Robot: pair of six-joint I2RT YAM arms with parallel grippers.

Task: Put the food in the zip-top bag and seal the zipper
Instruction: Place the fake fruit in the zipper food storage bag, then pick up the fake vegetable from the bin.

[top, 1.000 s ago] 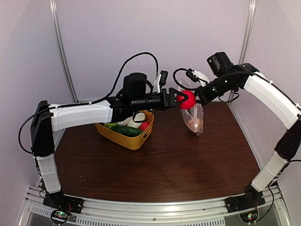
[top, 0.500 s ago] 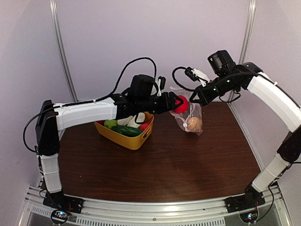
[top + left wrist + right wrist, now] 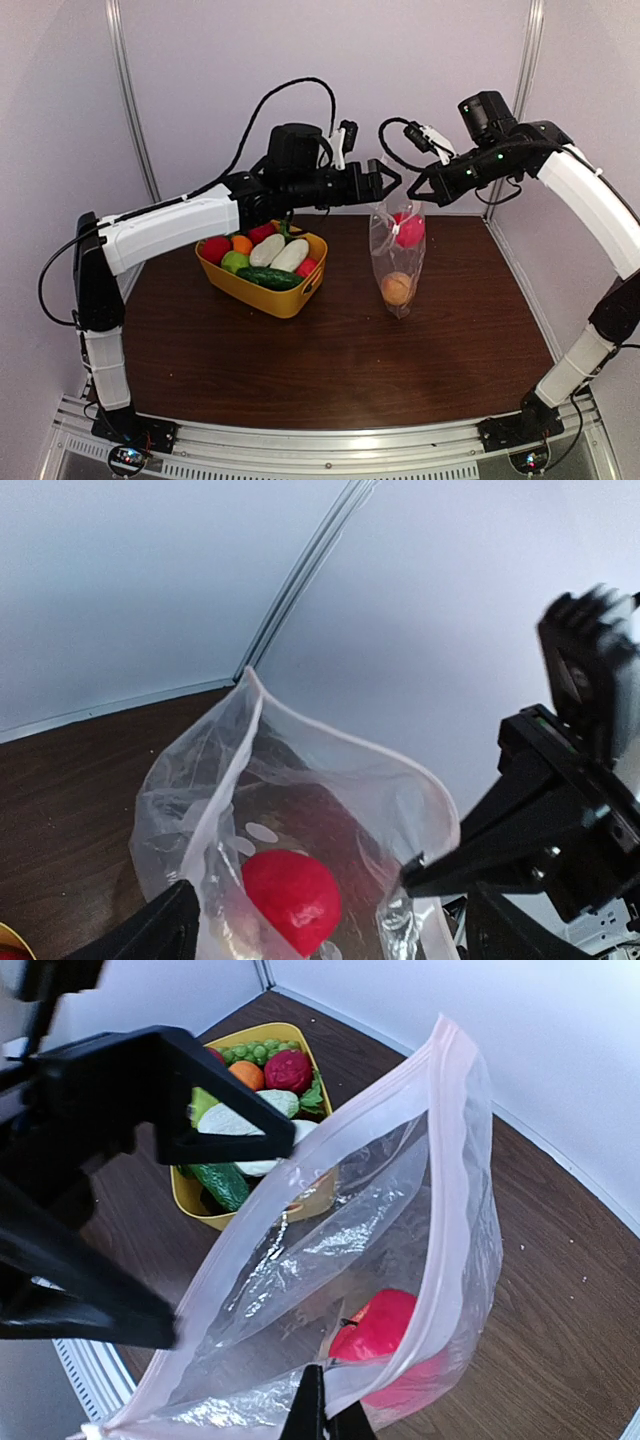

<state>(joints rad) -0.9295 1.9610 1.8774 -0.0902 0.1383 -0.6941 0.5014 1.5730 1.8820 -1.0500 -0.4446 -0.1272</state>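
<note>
**A:** So, left jaws?

**B:** Spread wide, nothing between them. They hang just above the mouth of the zip-top bag (image 3: 397,262), tips pointing at the right jaws.

**A:** Right jaws?

**B:** Pinched on the bag's top edge, right on the zipper (image 3: 438,1190) strip. Bag hangs straight down from them, mouth gaping toward the left jaws.

**A:** Anything in it?

**B:** Two pieces of food. Red piece (image 3: 407,230) sits below both jaws, in the upper half of the bag. Orange-tan piece (image 3: 396,288) is under that, near the bottom. Can't tell if the bag's bottom touches the bench (image 3: 330,360).

**A:** Zipper state?

**B:** Unsealed, the two lips well apart in both wrist views.

**A:** Rest of the food?

**B:** In the yellow tub (image 3: 270,298), below the left jaws and back along that arm. Cucumber (image 3: 268,278) lies at the near side, with white, red, orange and green pieces behind it. Grapes (image 3: 255,1052) show only in the right wrist view.
</note>
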